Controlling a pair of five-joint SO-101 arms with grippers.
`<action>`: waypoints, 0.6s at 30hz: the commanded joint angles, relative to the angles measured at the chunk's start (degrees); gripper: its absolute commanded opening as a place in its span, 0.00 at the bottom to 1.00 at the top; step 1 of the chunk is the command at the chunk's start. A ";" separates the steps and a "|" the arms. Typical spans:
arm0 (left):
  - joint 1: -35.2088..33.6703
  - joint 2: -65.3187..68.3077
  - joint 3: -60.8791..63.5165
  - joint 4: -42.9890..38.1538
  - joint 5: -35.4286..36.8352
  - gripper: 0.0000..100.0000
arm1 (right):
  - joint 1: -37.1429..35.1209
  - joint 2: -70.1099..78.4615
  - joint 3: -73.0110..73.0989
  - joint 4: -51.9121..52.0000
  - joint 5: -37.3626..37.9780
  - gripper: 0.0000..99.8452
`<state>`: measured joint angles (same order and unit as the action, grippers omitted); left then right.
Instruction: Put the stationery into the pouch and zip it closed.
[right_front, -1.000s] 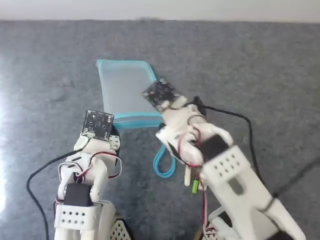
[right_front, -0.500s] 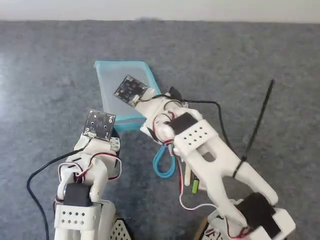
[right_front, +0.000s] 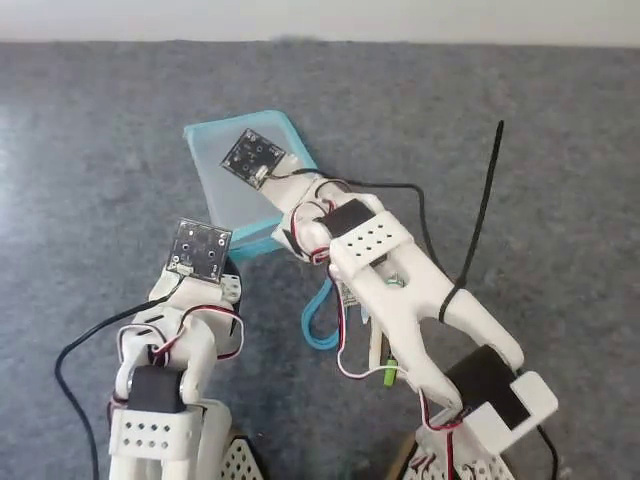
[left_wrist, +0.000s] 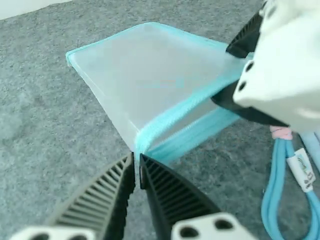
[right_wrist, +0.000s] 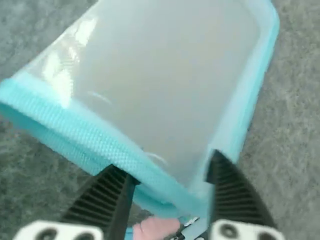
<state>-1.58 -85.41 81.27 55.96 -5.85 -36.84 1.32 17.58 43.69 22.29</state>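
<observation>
The translucent light-blue pouch (right_front: 232, 182) is at the table's middle, its zip edge (left_wrist: 175, 117) held up toward the arms. My left gripper (left_wrist: 136, 162) is shut at the near corner of that edge, pinching the pouch's corner. My right gripper (right_wrist: 167, 182) is open and reaches over the pouch, one finger (right_wrist: 107, 192) on each side of the zip edge's other end. A small pink piece (right_wrist: 150, 229) shows just below it. A blue looped cord (right_front: 320, 318) with a tag lies on the carpet beside the pouch. A green pen (right_front: 388, 372) lies under the right arm.
Grey carpet (right_front: 540, 150) covers the table, with free room to the left, right and far side of the pouch. The right arm's black cable (right_front: 400, 190) loops over the carpet right of the pouch. A pale wall edge runs along the far side.
The right arm has swung left and forward over the pouch, and the pouch's far end has turned slightly. The left arm has not moved.
</observation>
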 joint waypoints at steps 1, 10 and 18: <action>-0.09 -0.79 -3.38 0.18 -0.62 0.01 | 2.15 -2.42 -4.04 1.54 -0.79 0.02; -6.15 -0.79 -9.98 1.67 1.41 0.25 | 3.65 -9.54 -11.87 20.53 -4.48 0.01; -6.07 -0.79 -18.86 8.18 2.46 0.27 | 3.47 -10.24 -8.97 20.70 -5.01 0.01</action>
<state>-8.53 -85.49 66.68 63.08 -4.44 -33.85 -4.84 9.14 63.74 18.42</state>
